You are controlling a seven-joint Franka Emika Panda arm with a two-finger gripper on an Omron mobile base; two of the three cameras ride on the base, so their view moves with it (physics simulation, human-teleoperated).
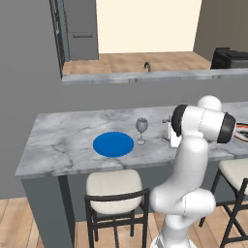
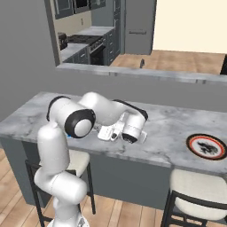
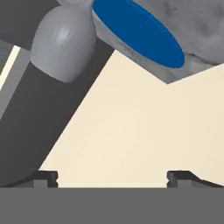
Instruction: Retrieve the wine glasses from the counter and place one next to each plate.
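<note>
While one clear stemmed wine glass stands just beside the flat round blue plate on the veined marble bar, the claw hangs close by, spread wide and empty; a second, red-rimmed plate lies well apart.

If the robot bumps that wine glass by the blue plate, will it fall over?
Probably, yes. The glass stands upright on a thin stem over a small round foot, so a sideways nudge could tip it. It looks like thin clear glass, so likely light and breakable. Its rounded bowl might roll toward the plate.
</note>
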